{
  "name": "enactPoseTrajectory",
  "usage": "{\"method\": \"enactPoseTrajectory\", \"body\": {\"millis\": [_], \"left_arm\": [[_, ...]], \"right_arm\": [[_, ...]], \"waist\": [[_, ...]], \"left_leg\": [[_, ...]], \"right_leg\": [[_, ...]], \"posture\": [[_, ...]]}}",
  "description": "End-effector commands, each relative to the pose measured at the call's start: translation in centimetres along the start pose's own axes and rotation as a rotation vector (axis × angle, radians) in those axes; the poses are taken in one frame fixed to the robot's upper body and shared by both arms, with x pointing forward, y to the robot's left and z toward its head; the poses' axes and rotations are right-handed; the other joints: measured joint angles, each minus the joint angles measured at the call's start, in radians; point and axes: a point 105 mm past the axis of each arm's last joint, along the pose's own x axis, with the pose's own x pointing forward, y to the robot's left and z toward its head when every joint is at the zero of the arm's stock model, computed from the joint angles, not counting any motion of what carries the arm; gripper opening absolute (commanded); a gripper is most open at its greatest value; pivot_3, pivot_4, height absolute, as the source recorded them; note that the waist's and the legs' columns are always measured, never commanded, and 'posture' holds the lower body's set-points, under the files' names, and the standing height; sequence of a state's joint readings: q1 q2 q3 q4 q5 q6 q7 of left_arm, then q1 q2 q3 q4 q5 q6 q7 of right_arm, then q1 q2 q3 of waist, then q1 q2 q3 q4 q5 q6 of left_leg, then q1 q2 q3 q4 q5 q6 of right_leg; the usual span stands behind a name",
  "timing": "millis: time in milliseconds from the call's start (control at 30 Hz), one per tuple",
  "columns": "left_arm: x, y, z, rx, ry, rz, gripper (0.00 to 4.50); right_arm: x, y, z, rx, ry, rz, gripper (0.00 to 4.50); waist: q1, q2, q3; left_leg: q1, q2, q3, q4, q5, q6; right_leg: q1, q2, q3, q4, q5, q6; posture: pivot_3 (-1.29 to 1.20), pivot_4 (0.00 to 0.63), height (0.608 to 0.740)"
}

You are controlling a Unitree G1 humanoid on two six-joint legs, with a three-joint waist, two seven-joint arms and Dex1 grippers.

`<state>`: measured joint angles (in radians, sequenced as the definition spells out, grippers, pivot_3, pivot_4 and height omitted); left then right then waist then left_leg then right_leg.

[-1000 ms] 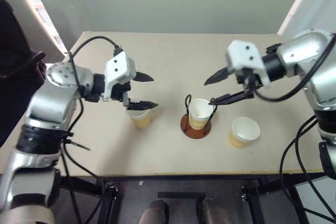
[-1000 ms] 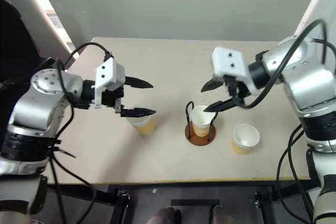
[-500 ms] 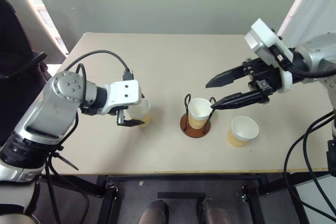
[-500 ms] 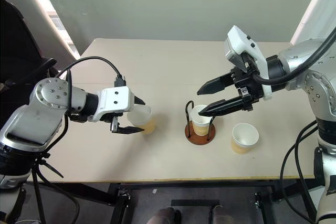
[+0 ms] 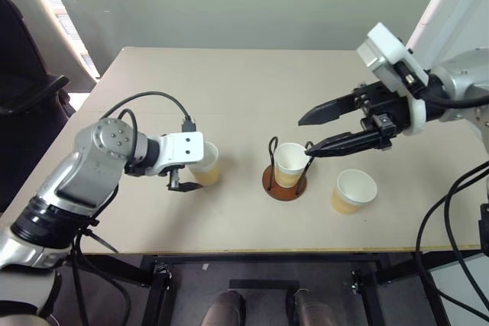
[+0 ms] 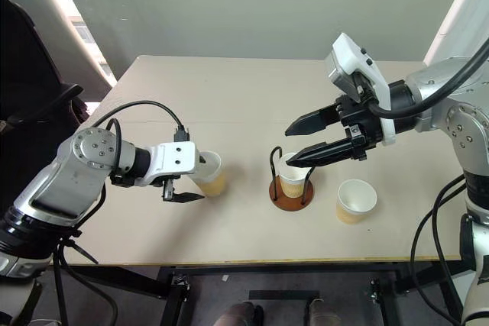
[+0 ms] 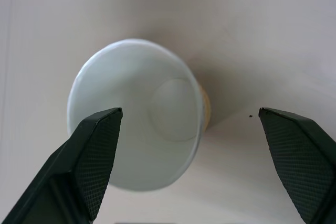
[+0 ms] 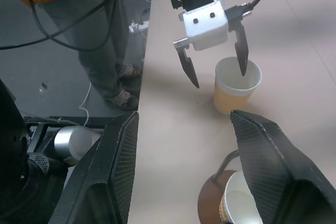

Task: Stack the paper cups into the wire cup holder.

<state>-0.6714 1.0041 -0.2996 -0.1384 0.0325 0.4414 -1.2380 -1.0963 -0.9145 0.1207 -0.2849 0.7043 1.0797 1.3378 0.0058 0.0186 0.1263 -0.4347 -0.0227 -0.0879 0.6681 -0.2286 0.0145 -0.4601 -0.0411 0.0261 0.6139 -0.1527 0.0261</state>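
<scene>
- Three paper cups are seen on the beige worktop (image 5: 252, 89), all upright with their openings up.
- The left cup (image 5: 205, 164) stands on the worktop left of the centre, well apart from the wire cup holder (image 5: 284, 181).
- The left gripper (image 6: 191, 177) is set down around this cup: one finger is seen inside or at the far rim, the other on the near side outside the wall.
- In the left wrist view the left gripper's jaws are spread wide, with the cup's white inside (image 7: 136, 145) between them; a clenched hold is not shown, so the jaws are read as released.
- The middle cup (image 5: 290, 164) is seated in the wire cup holder, between the thin black loops rising from the reddish-brown disc.
- The right cup (image 5: 354, 191) stands on the worktop just right of the holder, apart from it.
- The right gripper (image 5: 315, 132) is held in the air above the holder, its jaws parted and nothing between them.
</scene>
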Motion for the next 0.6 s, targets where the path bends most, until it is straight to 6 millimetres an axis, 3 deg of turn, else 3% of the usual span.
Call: {"method": "enactPoseTrajectory", "body": {"millis": [33, 367, 600], "left_arm": [[0.5, -0.1, -0.6, 0.008, 0.01, -0.007, 3.62], [0.3, 1.0, 0.1, 0.012, -0.095, -0.049, 0.05], [-1.5, 2.3, 3.4, 0.032, -0.27, -0.064, 0.05]], "right_arm": [[-0.6, 0.4, 0.7, -0.046, -0.018, -0.016, 2.87], [-0.8, 0.3, 0.4, -0.029, -0.026, -0.034, 2.87], [-1.1, 0.7, 0.0, -0.004, -0.033, -0.034, 2.87]], "waist": [[0.0, 0.0, 0.0], [0.001, 0.0, 0.0], [0.003, 0.0, 0.0]], "left_leg": [[0.0, 0.0, 0.0, 0.0, 0.0, 0.0], [0.0, 0.0, -0.001, 0.0, 0.0, 0.0], [-0.001, 0.0, -0.001, 0.0, 0.0, 0.0]], "right_leg": [[0.0, 0.0, 0.0, 0.0, 0.0, 0.0], [0.0, 0.0, 0.0, 0.001, 0.0, 0.0], [0.0, 0.0, 0.0, 0.0, 0.001, 0.001]], "posture": [[0.0, 0.15, 0.74], [0.0, 0.15, 0.74], [0.0, 0.15, 0.74]]}}
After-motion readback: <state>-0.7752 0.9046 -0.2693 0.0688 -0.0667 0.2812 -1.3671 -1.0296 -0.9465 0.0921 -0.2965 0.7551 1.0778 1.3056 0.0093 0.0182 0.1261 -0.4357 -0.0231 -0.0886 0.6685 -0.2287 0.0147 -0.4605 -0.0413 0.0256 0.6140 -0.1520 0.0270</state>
